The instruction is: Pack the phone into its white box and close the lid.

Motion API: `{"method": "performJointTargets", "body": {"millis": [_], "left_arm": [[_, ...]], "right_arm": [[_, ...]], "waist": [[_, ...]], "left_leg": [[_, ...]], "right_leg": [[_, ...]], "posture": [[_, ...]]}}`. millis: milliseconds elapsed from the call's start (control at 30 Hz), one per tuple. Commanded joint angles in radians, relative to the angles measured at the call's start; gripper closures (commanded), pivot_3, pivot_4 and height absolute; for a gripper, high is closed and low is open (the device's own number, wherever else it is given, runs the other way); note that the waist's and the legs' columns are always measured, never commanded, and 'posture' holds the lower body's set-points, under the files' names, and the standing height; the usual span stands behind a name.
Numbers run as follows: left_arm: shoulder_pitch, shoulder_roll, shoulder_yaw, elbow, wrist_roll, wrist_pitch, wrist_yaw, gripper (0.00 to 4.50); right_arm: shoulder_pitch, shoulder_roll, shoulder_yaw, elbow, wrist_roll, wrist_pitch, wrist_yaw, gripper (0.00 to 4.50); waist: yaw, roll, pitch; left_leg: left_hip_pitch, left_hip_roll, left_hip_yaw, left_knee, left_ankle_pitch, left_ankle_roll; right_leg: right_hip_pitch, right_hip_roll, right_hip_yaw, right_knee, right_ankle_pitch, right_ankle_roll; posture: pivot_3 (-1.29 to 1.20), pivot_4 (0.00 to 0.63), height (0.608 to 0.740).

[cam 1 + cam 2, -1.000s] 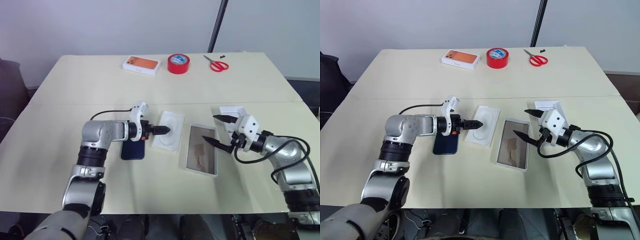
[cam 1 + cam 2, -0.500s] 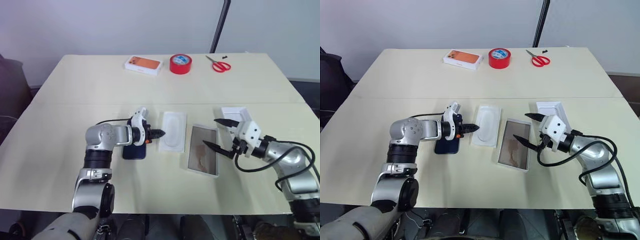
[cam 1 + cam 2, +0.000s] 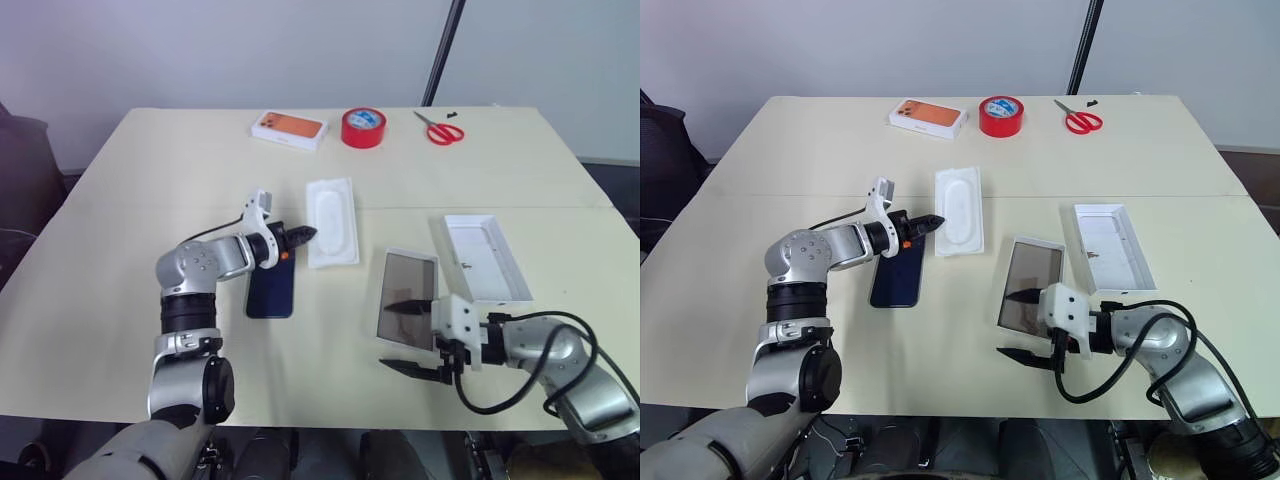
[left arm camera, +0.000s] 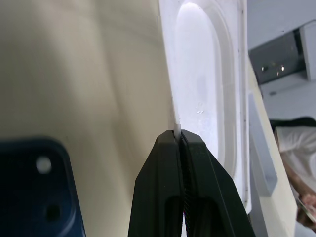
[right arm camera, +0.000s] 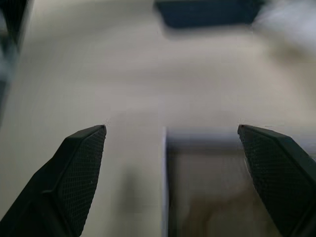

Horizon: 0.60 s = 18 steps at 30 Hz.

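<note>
The left gripper (image 4: 177, 136) is pressed together on the thin edge of the white insert (image 3: 331, 207), pinching its rim just beyond the top end of the phone (image 3: 271, 289). The phone lies flat, back up, under that wrist, its camera corner (image 4: 43, 185) toward the gripper and close to the insert's near side.

The right gripper (image 3: 407, 336) hangs with its fingers wide apart and nothing between them, at the near end of the white box (image 3: 408, 298). One finger sits over the box's brown floor, the other over bare worktop just in front of it.

Taking the white box as the mark: the phone lies to its left, well apart; the insert lies beyond the phone, to the box's far left; the lid (image 3: 484, 257) rests just to its right, white inside up.

The worktop (image 3: 150, 180) is pale cream, with a seam across it. Along its far edge stand an orange-topped box (image 3: 290, 129), a red tape roll (image 3: 363, 127) and red scissors (image 3: 439, 129). Behind is a plain grey wall with a dark pole (image 3: 443, 52).
</note>
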Motion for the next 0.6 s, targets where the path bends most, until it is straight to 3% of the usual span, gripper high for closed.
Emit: {"method": "performJointTargets", "body": {"millis": [33,233,500,600], "left_arm": [[-0.002,0.003,-0.004,-0.059,-0.032,-0.008,0.005,4.50],[0.004,-0.013,0.024,-0.095,-0.075,0.000,0.028,4.50],[-0.005,-0.047,0.034,-0.095,-0.108,-0.016,0.062,4.50],[-0.007,-0.055,0.027,-0.090,-0.112,-0.008,0.074,4.50]], "right_arm": [[-0.010,-0.045,0.025,0.063,-0.052,-0.053,0.061,1.44],[-0.097,0.007,-0.002,0.097,-0.008,-0.064,0.052,4.45],[-0.375,0.189,0.116,0.331,-0.211,-0.258,-0.055,4.45],[-0.442,0.214,0.126,0.420,-0.204,-0.264,-0.025,3.57]], "waist": [[0.000,0.000,0.000],[-0.003,-0.001,0.000],[-0.006,-0.001,0.000],[-0.001,-0.001,0.000]], "left_leg": [[0.000,0.000,0.000,0.000,0.000,0.000],[0.000,0.000,0.000,0.000,0.000,0.000],[0.000,0.001,0.000,0.000,0.000,-0.001],[-0.001,0.000,-0.001,0.000,0.000,-0.001]], "right_leg": [[0.000,0.000,0.000,0.000,0.000,0.000],[0.001,0.000,0.000,0.000,0.000,0.000],[0.000,0.000,0.000,0.000,0.000,0.000],[0.000,0.000,-0.001,0.000,0.000,0.000]], "posture": [[0.00,0.150,0.740],[0.00,0.150,0.740],[0.00,0.150,0.740],[0.00,0.150,0.740]]}}
